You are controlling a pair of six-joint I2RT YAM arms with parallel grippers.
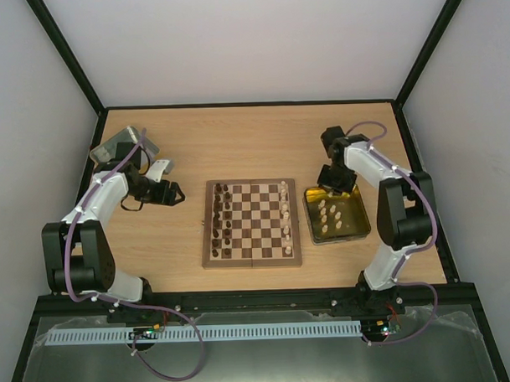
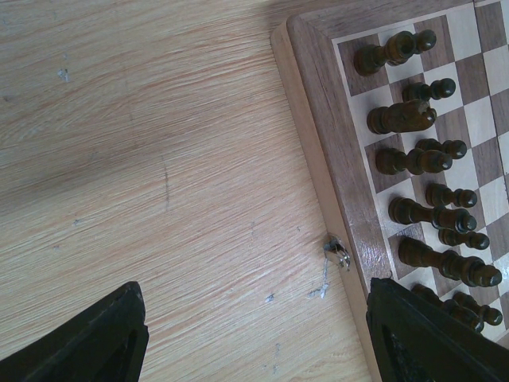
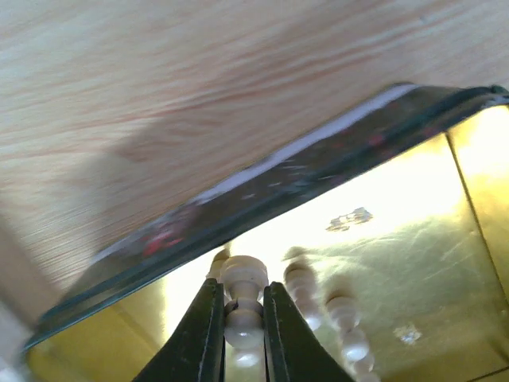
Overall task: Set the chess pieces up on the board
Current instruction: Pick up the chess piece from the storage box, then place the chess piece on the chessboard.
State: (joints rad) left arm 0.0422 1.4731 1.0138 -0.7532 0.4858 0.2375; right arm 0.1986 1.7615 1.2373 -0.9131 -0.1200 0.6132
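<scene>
The board (image 1: 251, 261) lies mid-table. Dark chess pieces (image 1: 222, 221) fill its left files and cream pieces (image 1: 286, 219) stand along its right side. More cream pieces (image 1: 330, 215) lie in the yellow-sided tray (image 1: 352, 206) to the right of the board. My right gripper (image 1: 332, 187) is at the middle of the tray's far side. In the right wrist view this gripper (image 3: 242, 298) is shut on a cream piece (image 3: 245, 274). My left gripper (image 1: 175, 194) hovers open over bare table just left of the board, holding nothing. Its fingers (image 2: 87, 342) frame bare table and the board's edge (image 2: 318, 143).
A silver tin (image 1: 119, 145) sits at the far left of the table, behind the left arm. A small metal latch (image 2: 338, 253) sticks out of the board's left edge. Black frame posts and pale walls enclose the table.
</scene>
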